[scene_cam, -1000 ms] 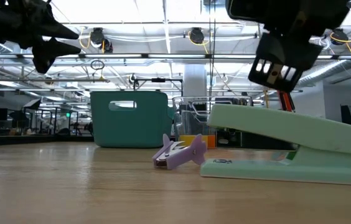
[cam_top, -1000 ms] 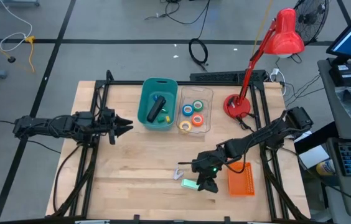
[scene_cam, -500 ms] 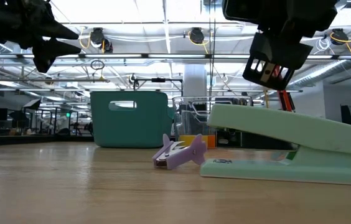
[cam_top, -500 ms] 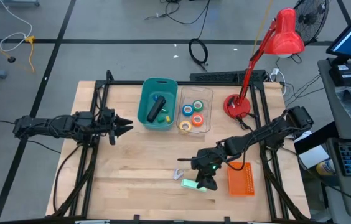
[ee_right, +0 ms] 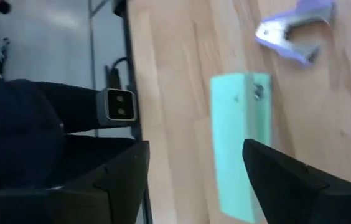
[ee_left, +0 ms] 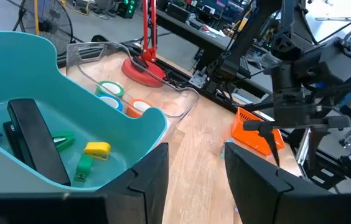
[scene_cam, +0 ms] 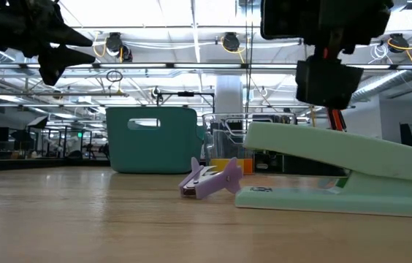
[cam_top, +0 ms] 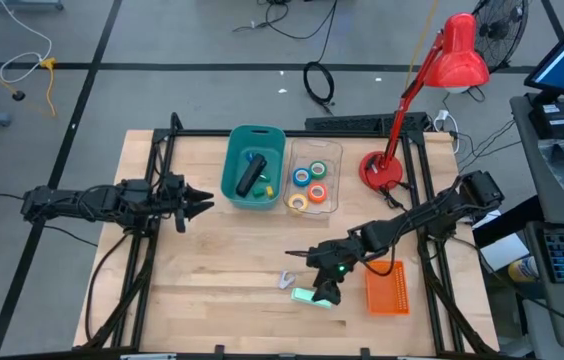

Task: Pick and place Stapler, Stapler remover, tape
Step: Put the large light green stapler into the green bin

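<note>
A mint-green stapler (cam_top: pixel 305 297) (scene_cam: pixel 337 172) (ee_right: pixel 241 143) lies flat near the table's near edge. A purple staple remover (cam_top: pixel 287 280) (scene_cam: pixel 210 179) (ee_right: pixel 295 28) lies just left of it. My right gripper (cam_top: pixel 324 293) (scene_cam: pixel 329 84) (ee_right: pixel 195 155) hovers open above the mint stapler, apart from it. The black bar-shaped stapler (cam_top: pixel 251 177) (ee_left: pixel 35 146) lies inside the teal bin (cam_top: pixel 232 170) (ee_left: pixel 132 134). Tape rolls (cam_top: pixel 318 187) (ee_left: pixel 110 89) sit in the clear tray beside the bin. My left gripper (cam_top: pixel 202 205) (ee_left: pixel 194 180) waits open, in the air left of the bin.
A red desk lamp's base (cam_top: pixel 382 170) stands at the far right. An orange plastic basket (cam_top: pixel 387 290) lies right of the mint stapler. The clear tray (cam_top: pixel 334 150) touches the teal bin's right side. Small green, yellow and blue items share the bin.
My right gripper has turned about its wrist above the mint stapler and shifted slightly toward the table's far side. It stays open and above the stapler. Stapler and staple remover have not moved.
</note>
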You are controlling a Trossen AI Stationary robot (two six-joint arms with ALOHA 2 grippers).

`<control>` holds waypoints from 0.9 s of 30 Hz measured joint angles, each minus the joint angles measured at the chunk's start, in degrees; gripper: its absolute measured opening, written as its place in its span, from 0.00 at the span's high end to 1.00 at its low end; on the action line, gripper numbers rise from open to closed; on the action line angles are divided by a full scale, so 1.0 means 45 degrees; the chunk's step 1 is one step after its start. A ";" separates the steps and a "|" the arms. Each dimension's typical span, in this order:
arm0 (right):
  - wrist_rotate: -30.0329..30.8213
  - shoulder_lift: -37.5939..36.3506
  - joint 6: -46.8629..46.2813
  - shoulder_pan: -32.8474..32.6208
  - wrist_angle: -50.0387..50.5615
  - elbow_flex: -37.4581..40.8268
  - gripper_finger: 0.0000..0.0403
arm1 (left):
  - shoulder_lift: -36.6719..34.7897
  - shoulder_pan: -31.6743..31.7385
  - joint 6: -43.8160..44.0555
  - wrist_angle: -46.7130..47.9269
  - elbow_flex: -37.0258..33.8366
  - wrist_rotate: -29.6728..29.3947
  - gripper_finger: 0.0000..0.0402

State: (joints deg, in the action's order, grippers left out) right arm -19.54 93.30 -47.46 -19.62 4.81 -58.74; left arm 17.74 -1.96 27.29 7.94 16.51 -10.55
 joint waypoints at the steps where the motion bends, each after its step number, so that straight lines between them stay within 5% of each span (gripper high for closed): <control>1: -0.0018 0.0000 0.0249 0.0000 -0.0211 0.0000 0.36 | 0.0000 0.0000 0.0000 -0.0004 0.0000 0.0000 0.61; 8: 0.0338 -0.0146 0.0522 -0.0531 0.1020 -0.0546 0.37 | 0.0000 0.0000 0.0053 -0.0005 0.0000 -0.0005 0.61; 15: 0.3704 0.0079 0.1182 -0.1322 0.6671 -0.2880 0.36 | 0.0000 0.0000 0.0005 -0.0010 0.0000 -0.0018 0.61; 27: 0.3301 0.1682 0.1380 -0.1532 0.6142 -0.2885 0.37 | 0.0000 0.0000 0.0309 -0.0010 0.0000 -0.0131 0.61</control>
State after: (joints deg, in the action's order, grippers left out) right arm -4.69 100.86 -41.25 -26.51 32.45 -71.72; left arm 17.74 -1.96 28.68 7.90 16.51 -11.14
